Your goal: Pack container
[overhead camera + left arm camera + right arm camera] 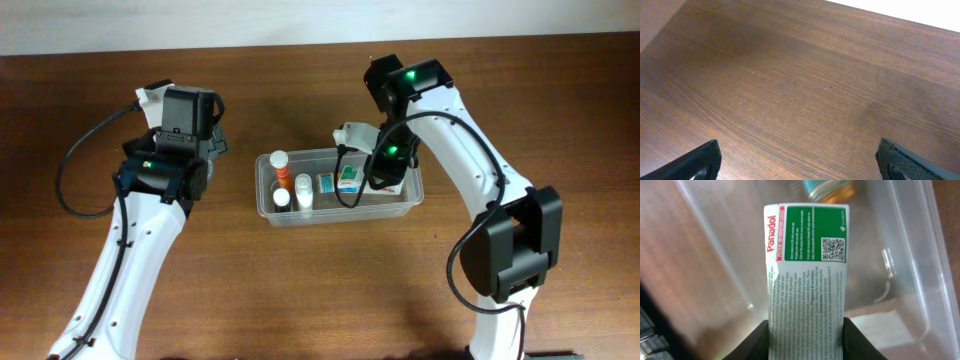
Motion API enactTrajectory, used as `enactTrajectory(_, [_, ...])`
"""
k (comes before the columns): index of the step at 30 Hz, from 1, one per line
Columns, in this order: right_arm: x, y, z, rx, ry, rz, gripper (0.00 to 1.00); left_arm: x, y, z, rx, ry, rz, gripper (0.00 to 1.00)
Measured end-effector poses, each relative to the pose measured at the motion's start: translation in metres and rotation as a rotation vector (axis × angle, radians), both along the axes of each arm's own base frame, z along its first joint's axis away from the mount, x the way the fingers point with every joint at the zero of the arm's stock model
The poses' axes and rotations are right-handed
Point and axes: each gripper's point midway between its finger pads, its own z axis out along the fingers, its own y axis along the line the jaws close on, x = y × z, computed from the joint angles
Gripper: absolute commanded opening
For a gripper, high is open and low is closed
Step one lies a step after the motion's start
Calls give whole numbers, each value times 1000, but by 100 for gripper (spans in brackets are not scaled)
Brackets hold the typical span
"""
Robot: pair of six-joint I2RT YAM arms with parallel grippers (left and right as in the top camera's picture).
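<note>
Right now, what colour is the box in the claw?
The box is white with a green panel and red lettering; right wrist view.

The white-and-green box [807,280] carries the brand name "Panadol" in red letters along its white edge. Beside it runs a narrow red strip of white capitals, too small to read with certainty. The green panel bears lines of white print and a QR code [833,249]. The white face below is filled with fine black print, in which the heading "Pregnancy & Lactation" is legible. In the overhead view, the labels on the bottles [281,170] and the small pack [326,183] in the container [262,200] are too small to read.
</note>
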Motion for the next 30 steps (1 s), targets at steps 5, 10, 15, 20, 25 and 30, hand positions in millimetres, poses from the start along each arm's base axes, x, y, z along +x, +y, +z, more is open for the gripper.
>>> enactTrajectory(5, [12,4,-14,15,-50,18,37,0,0,0,0,0,0,99])
enactTrajectory(10, [11,3,-21,15,-47,22,40,0,0,0,0,0,0,100])
enactTrajectory(15, [8,2,-25,10,-34,23,75,0,0,0,0,0,0,99])
enactTrajectory(20, [8,2,-25,10,-34,28,75,0,0,0,0,0,0,99])
enactTrajectory(25, [7,2,-25,9,-31,15,75,0,0,0,0,0,0,100])
enactTrajectory(30, [12,4,-14,5,-29,-96,77,0,0,0,0,0,0,99])
